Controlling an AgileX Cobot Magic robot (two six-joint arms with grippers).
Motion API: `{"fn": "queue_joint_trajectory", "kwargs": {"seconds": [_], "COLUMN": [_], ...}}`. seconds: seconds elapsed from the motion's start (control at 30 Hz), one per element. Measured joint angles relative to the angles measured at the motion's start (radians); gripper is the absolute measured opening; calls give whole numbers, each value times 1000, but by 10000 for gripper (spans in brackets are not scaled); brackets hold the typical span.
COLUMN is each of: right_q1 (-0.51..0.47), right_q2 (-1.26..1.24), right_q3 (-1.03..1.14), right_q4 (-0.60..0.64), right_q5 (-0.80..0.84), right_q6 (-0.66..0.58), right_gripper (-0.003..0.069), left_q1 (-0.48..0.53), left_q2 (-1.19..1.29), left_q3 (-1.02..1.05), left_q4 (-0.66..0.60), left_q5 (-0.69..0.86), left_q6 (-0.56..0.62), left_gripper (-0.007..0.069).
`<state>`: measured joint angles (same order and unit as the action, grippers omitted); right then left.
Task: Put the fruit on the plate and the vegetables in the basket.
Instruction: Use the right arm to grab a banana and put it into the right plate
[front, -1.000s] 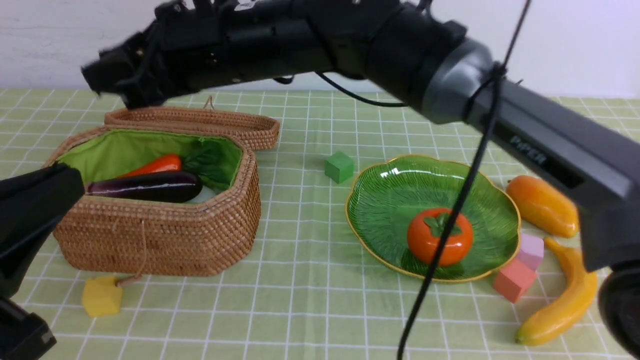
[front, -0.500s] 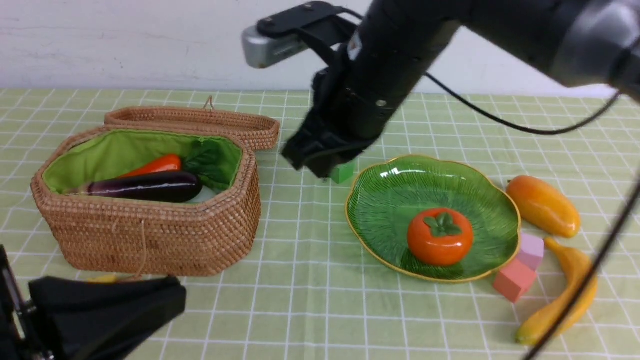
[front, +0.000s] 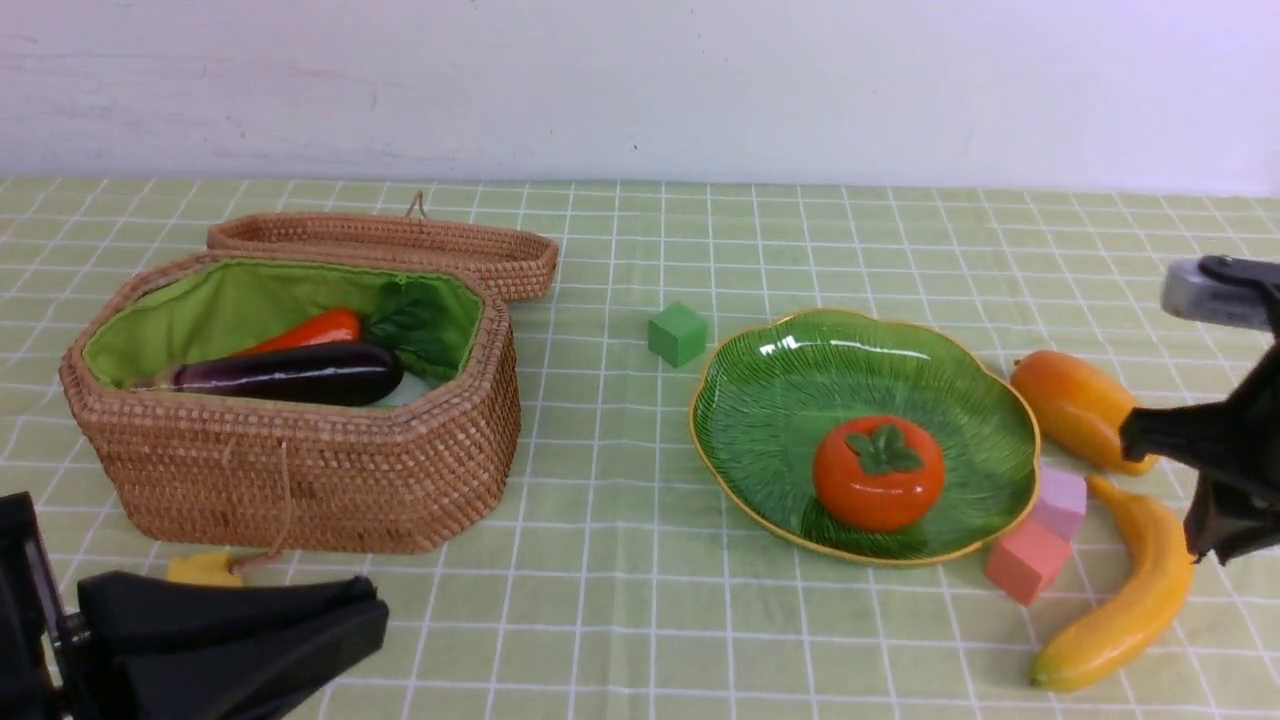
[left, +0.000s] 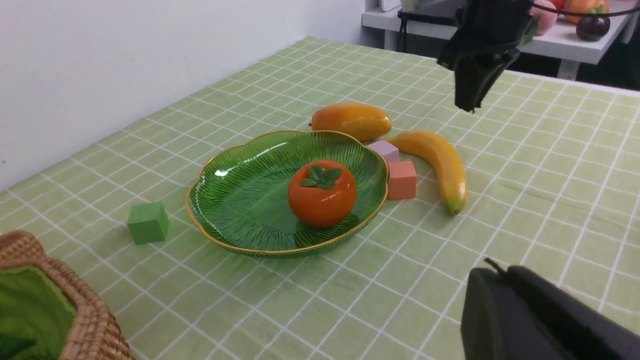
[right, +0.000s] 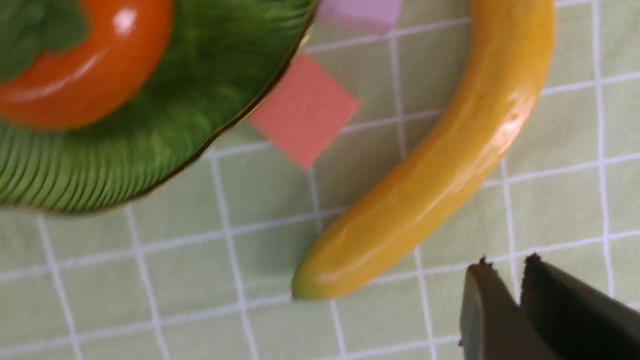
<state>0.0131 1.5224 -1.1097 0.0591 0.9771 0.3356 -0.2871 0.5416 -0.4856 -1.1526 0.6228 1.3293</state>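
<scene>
The wicker basket (front: 330, 480) at the left holds the purple eggplant (front: 290, 373), the red pepper (front: 305, 330) and the radish's green leaves (front: 420, 325). The cucumber is out of sight. The persimmon (front: 878, 472) sits on the green plate (front: 780, 400). The mango (front: 1075, 408) and banana (front: 1130, 600) lie on the cloth right of the plate. My right gripper (front: 1215, 550) is slightly open and empty, just above the cloth beside the banana (right: 440, 165). My left gripper (front: 372, 615) is shut and empty at the front left, in front of the basket.
The wicker lid (front: 400, 245) leans behind the basket. A green cube (front: 678, 333) lies between basket and plate. A salmon cube (front: 1025, 560) and a lilac cube (front: 1060, 503) sit between plate and banana. A yellow cube (front: 203, 570) lies at the basket's front.
My right arm has swung from above the basket across the table to the far right, down beside the banana. My left gripper has dropped to the front left.
</scene>
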Motion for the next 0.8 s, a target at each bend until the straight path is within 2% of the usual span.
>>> {"fn": "queue_joint_trajectory", "kwargs": {"seconds": [0.07,0.1,0.17,0.2,0.27,0.37,0.43,0.53,0.63,0.73,0.8], "right_q1": [-52,-52,-95,-98,-111,-111,-111,-112,-117,-121,-121], "right_q2": [52,58,131,137,203,275,307,337,351,353,351], "right_q3": [1,1,1,1,1,1,1,-4,-12,-15,-17], "right_q4": [18,18,34,36,54,97,142,180,190,185,173], "right_q5": [-57,-63,-145,-151,-223,-287,-312,-321,-318,-304,-298], "right_q6": [5,5,10,10,8,-24,-61,-127,-178,-197,-199], "right_gripper": [287,299,433,442,552,608,610,575,498,363,326], "left_q1": [0,0,0,0,0,0,0,0,0,0,0], "left_q2": [0,0,0,0,0,0,0,0,0,0,0], "left_q3": [0,0,0,0,0,0,0,0,0,0,0], "left_q4": [0,0,0,0,-8,-32,-38,-43,-44,-44,-44], "left_q5": [15,16,17,17,16,16,16,14,11,11,11], "left_q6": [33,36,54,55,56,57,59,59,59,59,59], "left_gripper": [5,5,6,6,8,8,8,11,13,14,14]}}
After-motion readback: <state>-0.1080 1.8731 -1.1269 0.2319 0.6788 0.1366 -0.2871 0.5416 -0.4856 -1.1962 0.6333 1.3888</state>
